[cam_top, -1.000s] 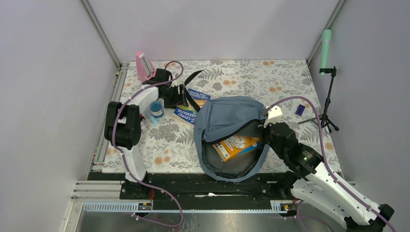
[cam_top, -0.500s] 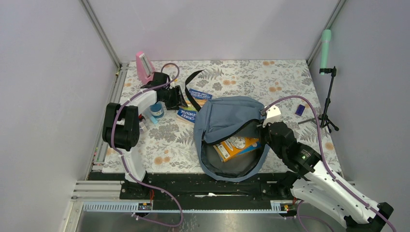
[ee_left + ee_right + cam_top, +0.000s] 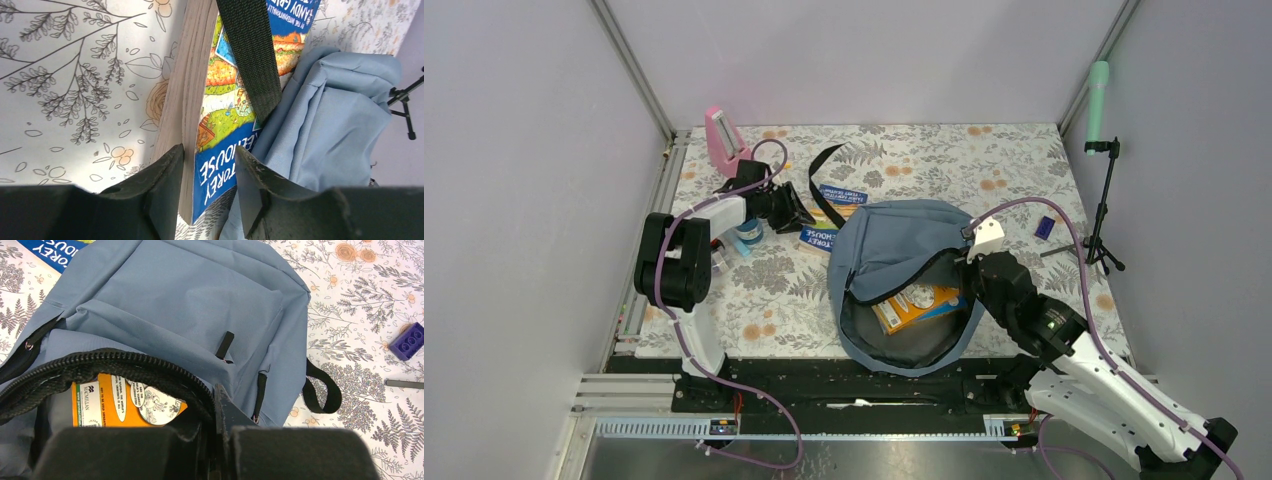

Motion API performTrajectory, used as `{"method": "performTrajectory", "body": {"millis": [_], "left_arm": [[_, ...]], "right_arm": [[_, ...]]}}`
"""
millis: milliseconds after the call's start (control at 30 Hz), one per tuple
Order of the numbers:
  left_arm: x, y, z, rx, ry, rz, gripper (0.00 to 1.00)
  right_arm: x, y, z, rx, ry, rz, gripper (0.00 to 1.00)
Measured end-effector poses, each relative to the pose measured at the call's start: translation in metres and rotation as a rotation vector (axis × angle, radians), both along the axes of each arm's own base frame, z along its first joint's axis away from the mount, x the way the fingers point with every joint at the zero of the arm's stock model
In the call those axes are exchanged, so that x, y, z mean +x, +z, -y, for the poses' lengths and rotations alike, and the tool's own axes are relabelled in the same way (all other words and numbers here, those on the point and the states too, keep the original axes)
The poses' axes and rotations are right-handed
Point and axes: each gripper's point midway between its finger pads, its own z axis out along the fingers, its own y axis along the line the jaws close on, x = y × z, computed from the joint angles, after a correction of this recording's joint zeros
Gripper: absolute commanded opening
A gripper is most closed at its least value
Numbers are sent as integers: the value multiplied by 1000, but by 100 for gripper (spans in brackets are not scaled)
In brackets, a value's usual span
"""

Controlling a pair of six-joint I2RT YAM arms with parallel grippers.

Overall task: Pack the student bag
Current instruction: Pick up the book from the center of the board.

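The grey-blue student bag (image 3: pixel 892 245) lies in the middle of the table with its main zipper open. An orange book (image 3: pixel 914 302) lies inside it. My right gripper (image 3: pixel 972 264) is shut on the bag's zipper rim and holds the opening up; in the right wrist view (image 3: pixel 212 397) the fingers pinch the black zipper edge above the orange book (image 3: pixel 110 400). My left gripper (image 3: pixel 798 214) is closing around the corner of a blue paperback book (image 3: pixel 822 238) beside the bag's top. In the left wrist view (image 3: pixel 207 157) the book (image 3: pixel 225 100) sits between the fingers, against the bag (image 3: pixel 330 115).
A black bag strap (image 3: pixel 820 163) crosses the blue book (image 3: pixel 250 50). A pink object (image 3: pixel 721 137) and a blue cup (image 3: pixel 747 226) stand at the left. A purple brick (image 3: pixel 1044 227) lies at the right, by a tripod (image 3: pixel 1106 215) holding a green microphone (image 3: pixel 1098 95).
My left gripper has swung and drawn closer to the bag, and the blue book has shifted right against the bag. The right gripper and the bag rim have stayed put.
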Motion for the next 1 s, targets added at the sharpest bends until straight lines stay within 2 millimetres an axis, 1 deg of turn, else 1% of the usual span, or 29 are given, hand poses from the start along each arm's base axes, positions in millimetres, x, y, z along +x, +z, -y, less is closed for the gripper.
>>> {"method": "performTrajectory", "body": {"millis": [267,433,500,633,667,767,833,900,1000], "left_arm": [[1,4,11,-101,23,4,29],[1,3,14,-139,44,3,26],[2,3,16,-154,49,5,21],[2,7,20,-179,50,6,1],[3,8,22,-185,48,9,0],[3,11,23,-183,45,23,0],[1,16,22,-171,49,39,0],[-2,26,19,-151,55,77,0],[-9,49,13,-133,62,148,0]], "right_arm": [[0,-2,0,-9,0,-8,0],[0,-3,0,-11,0,-11,0],[1,-4,0,-13,0,-12,0],[1,-4,0,-15,0,-14,0],[1,-4,0,-15,0,-14,0],[1,-4,0,-15,0,-14,0],[1,-4,0,-15,0,-14,0],[1,-4,0,-15,0,-14,0],[1,-3,0,-15,0,-13,0]]}}
